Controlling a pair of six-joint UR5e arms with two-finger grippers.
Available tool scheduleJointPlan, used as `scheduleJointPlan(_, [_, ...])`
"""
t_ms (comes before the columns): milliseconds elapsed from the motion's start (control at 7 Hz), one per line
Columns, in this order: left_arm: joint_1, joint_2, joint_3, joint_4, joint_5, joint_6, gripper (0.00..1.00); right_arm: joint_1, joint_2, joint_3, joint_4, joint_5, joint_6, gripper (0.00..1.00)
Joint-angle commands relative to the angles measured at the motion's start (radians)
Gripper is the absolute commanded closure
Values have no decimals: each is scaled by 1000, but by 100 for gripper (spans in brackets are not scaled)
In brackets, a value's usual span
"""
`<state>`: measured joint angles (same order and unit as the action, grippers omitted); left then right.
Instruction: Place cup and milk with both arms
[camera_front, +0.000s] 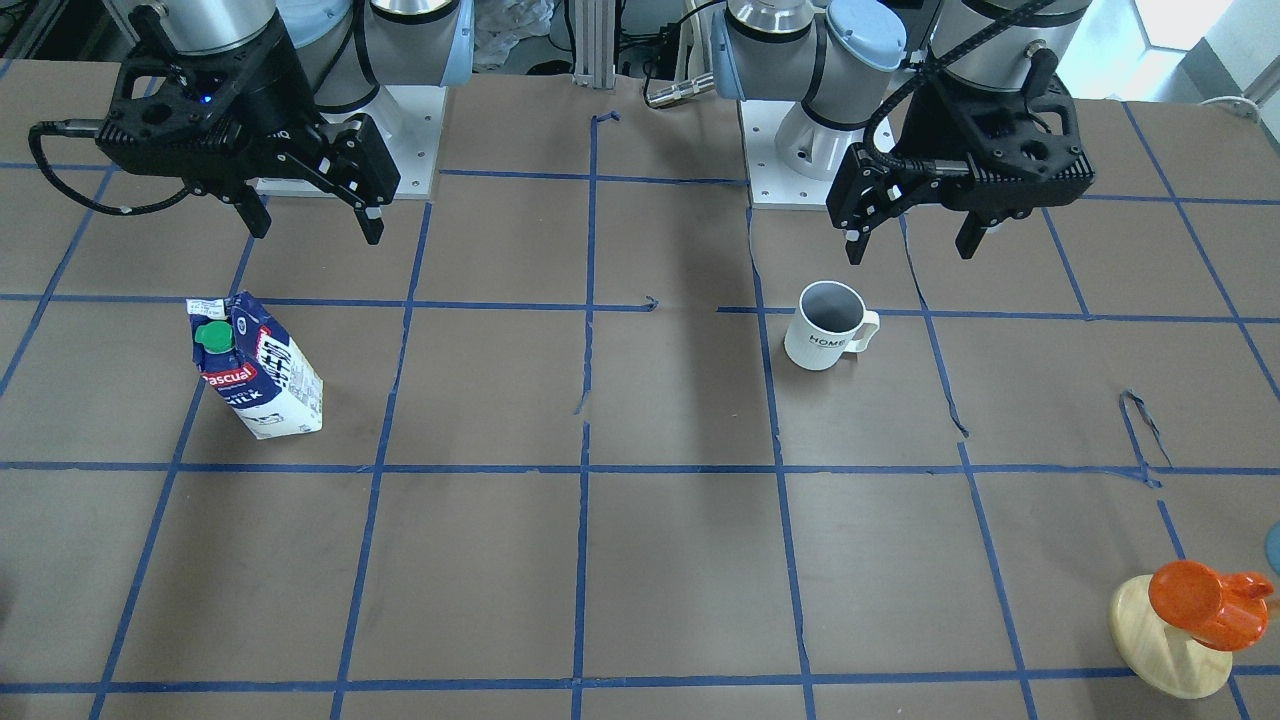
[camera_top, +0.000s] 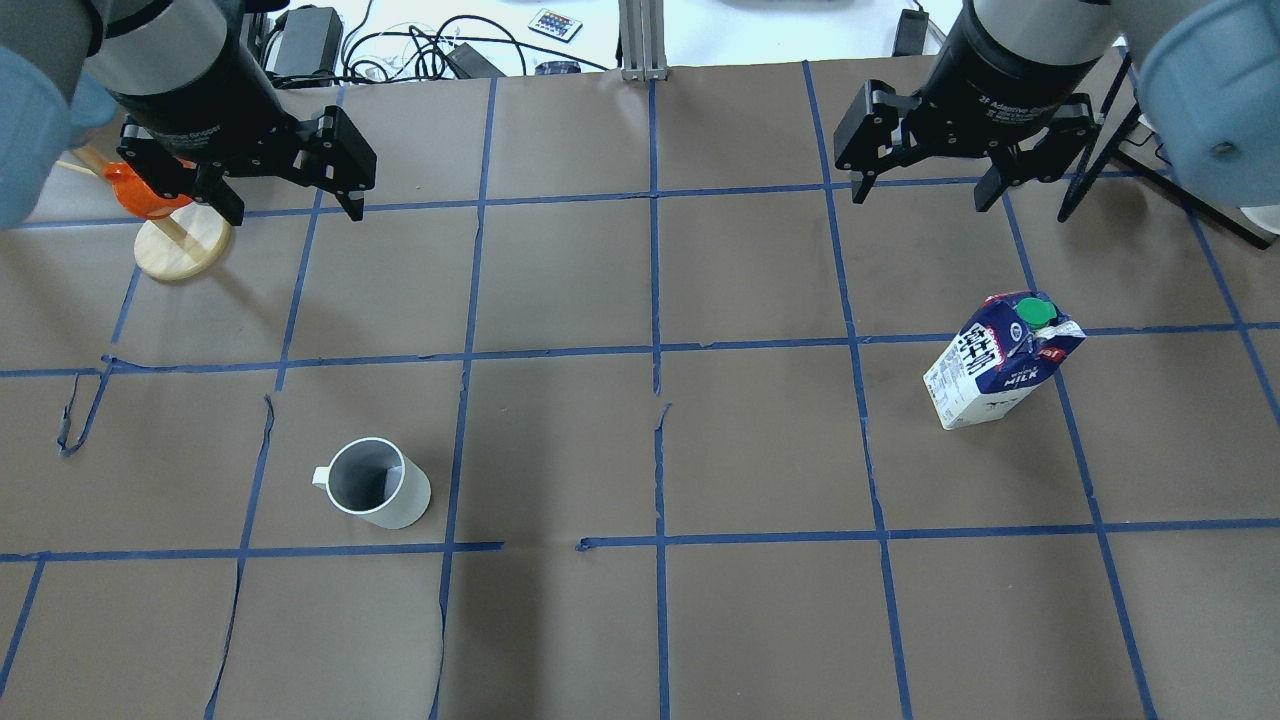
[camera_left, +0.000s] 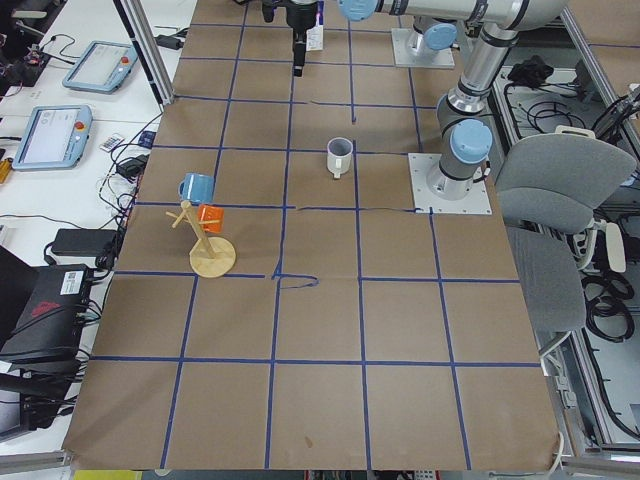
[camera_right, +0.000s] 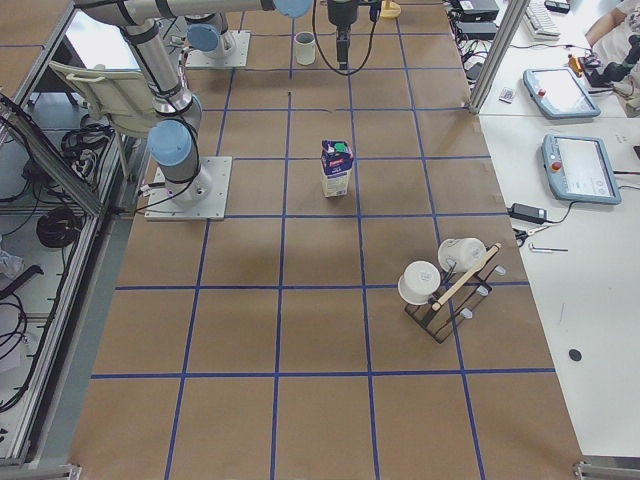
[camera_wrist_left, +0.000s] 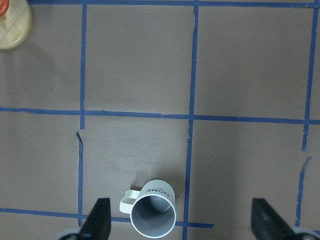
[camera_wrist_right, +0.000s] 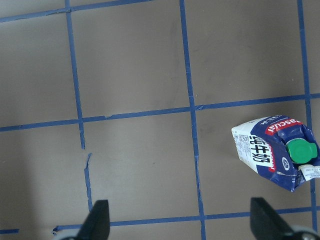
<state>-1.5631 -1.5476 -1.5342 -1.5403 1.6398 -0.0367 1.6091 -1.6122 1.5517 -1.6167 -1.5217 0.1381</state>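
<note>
The white "HOME" cup (camera_front: 825, 335) stands upright on the brown table, handle to the robot's left; it also shows in the overhead view (camera_top: 375, 485) and the left wrist view (camera_wrist_left: 153, 215). My left gripper (camera_front: 912, 250) (camera_top: 295, 212) hangs open and empty above the table, apart from the cup. The blue and white milk carton (camera_front: 255, 370) (camera_top: 1000, 370) with a green cap stands upright on the robot's right side and shows in the right wrist view (camera_wrist_right: 275, 152). My right gripper (camera_front: 317, 232) (camera_top: 920, 198) is open and empty, above and apart from the carton.
A wooden mug tree (camera_top: 175, 235) with an orange mug (camera_front: 1200, 600) stands at the far left of the table. A second rack with white cups (camera_right: 450, 285) stands at the table's right end. The arm base plates (camera_front: 400, 130) are at the robot's edge.
</note>
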Motion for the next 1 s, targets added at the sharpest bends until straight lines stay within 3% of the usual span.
scheduleJointPlan(0, [0,1,0,0,2,1,0,0,2,1,-5,0,1,0])
scheduleJointPlan(857, [0,4,-1,-1,3,3,0,0,3,1,-5,-31,1,0])
